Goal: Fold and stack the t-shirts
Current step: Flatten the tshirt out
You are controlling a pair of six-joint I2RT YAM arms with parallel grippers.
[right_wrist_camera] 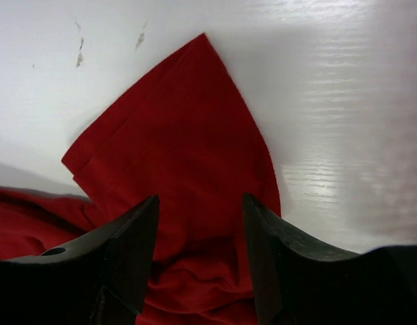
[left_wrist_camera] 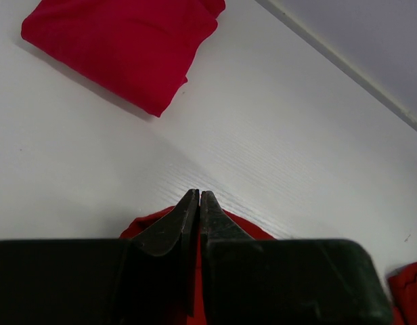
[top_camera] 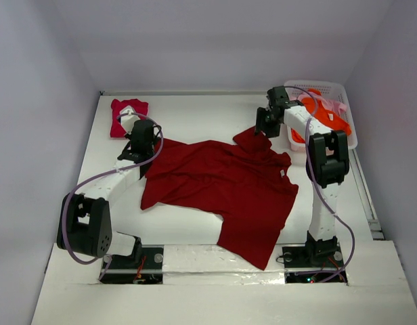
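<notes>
A large dark red t-shirt (top_camera: 222, 186) lies spread out, partly crumpled, across the middle of the table. My left gripper (top_camera: 144, 152) (left_wrist_camera: 199, 193) is at its left corner, shut on a fold of the dark red cloth (left_wrist_camera: 144, 223) that bulges around the fingers. My right gripper (top_camera: 262, 132) (right_wrist_camera: 200, 200) hovers open over the shirt's far sleeve (right_wrist_camera: 188, 142), with its fingers on either side of the cloth. A folded crimson-pink t-shirt (top_camera: 127, 116) (left_wrist_camera: 120, 47) sits at the far left. An orange t-shirt (top_camera: 327, 116) and a pale pink one (top_camera: 307, 100) lie in the basket.
The white lattice basket (top_camera: 330, 86) stands at the far right corner, just behind the right arm. White walls close the table at the back and both sides. A strip of bare table (left_wrist_camera: 276, 122) runs between the folded shirt and the spread one.
</notes>
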